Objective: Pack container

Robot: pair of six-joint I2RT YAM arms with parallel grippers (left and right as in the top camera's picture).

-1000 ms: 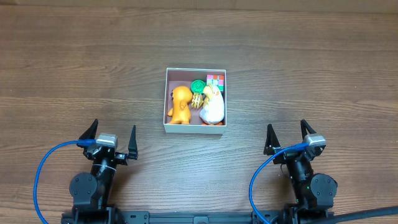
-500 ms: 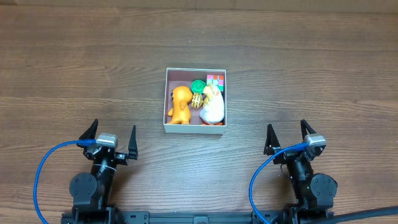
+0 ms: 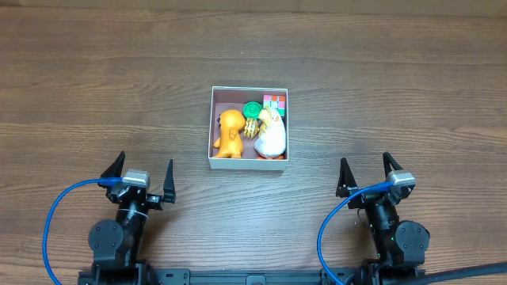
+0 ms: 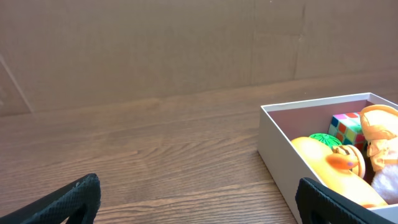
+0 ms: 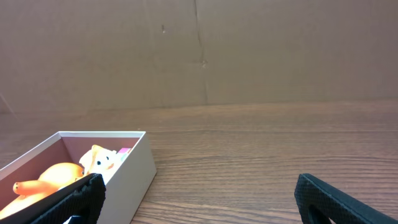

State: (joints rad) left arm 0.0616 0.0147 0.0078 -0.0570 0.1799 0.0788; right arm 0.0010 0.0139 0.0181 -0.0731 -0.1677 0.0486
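Note:
The container [image 3: 249, 163], a shallow white-walled square box, sits at the table's middle. Inside lie an orange toy animal [image 3: 230, 132], a white duck toy [image 3: 270, 136], a green round toy [image 3: 253, 108] and a small colourful cube [image 3: 274, 101]. The left wrist view shows the container [image 4: 277, 144] at the right with the orange toy [image 4: 329, 171] and the cube [image 4: 347, 127]. The right wrist view shows the container [image 5: 144, 168] at the left with the white duck [image 5: 99, 160]. My left gripper [image 3: 143, 179] and right gripper [image 3: 365, 172] are open and empty, near the front edge, apart from the container.
Blue cables [image 3: 54, 222] run from both arms at the front edge. A brown cardboard wall [image 4: 186, 43] stands behind the table. Bare wooden tabletop [image 3: 396, 87] surrounds the container on all sides.

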